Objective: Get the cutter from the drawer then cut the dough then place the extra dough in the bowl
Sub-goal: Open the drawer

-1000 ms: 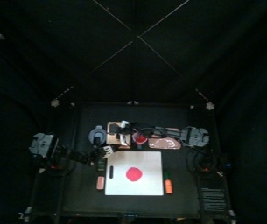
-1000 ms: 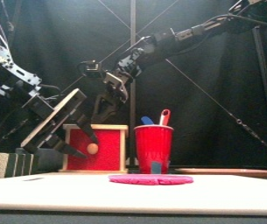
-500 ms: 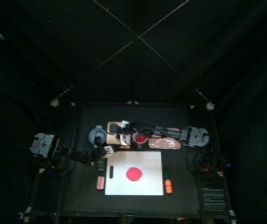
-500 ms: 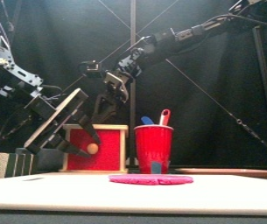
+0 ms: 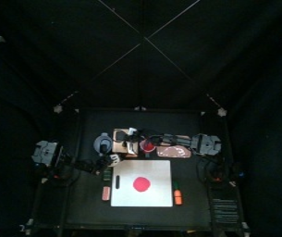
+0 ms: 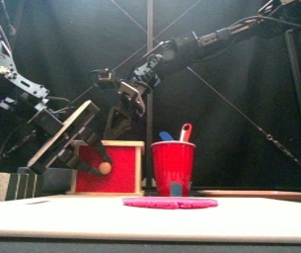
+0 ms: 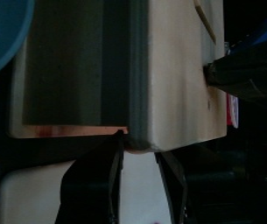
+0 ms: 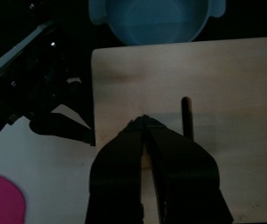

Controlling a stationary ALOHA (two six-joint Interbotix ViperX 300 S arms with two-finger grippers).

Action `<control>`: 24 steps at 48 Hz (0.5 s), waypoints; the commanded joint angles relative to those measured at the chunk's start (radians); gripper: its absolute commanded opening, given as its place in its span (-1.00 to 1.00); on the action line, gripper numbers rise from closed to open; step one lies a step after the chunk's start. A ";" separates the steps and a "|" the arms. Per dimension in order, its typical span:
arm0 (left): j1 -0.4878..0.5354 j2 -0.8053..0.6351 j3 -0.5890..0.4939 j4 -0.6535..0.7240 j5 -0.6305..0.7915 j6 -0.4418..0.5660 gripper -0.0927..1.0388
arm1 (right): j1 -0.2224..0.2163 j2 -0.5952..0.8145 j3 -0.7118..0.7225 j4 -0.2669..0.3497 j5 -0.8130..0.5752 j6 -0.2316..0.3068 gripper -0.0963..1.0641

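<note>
- Right gripper clenched, tips pressed together over the top of the wooden box; nothing visibly pinched.
- Left gripper released, jaws slightly apart at the box's near edge, by the red drawer front; the drawer's round wooden knob between them.
- Drawer out or in: in, its red front flush inside the wooden frame in the front view.
- Cutter not made out in any view.
- Dough flat on the board, nearer than the red cup.
- Bowl just left of the box, partly cut off in both wrist views.
</note>
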 commanded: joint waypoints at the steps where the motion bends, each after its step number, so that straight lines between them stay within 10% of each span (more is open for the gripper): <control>1: 0.011 -0.014 -0.017 0.000 0.012 0.000 0.23 | 0.002 -0.012 0.009 -0.003 0.018 0.002 -0.79; 24: -0.058 -0.034 0.006 -0.017 0.035 -0.002 0.22 | 0.000 -0.012 0.009 -0.005 0.020 0.000 -0.79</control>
